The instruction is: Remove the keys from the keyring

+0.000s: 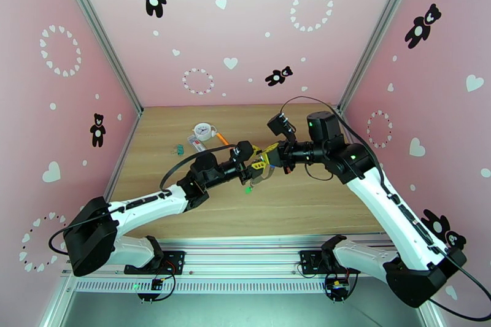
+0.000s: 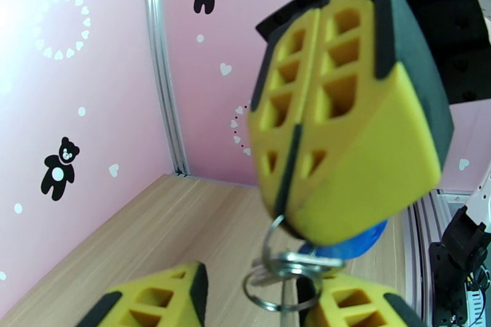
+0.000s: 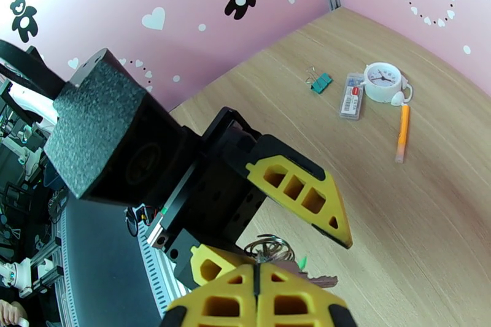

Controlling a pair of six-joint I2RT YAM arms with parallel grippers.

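Pink walls (image 1: 245, 27) with bears and hearts enclose a wooden table (image 1: 294, 199), above whose middle the right pincer (image 2: 287, 218) is pressed together on the metal ring of the keyring (image 3: 270, 247), the keys (image 2: 297, 259), blue tag (image 2: 362, 242) and green tag (image 3: 302, 259) hanging just below its tips. The left pincer (image 2: 255, 288) faces it, fingers apart on either side of that ring. Well beyond both, toward the back wall, lie a white clock (image 3: 382, 80), an orange pen (image 3: 402, 132) and a green clip (image 3: 320, 83)
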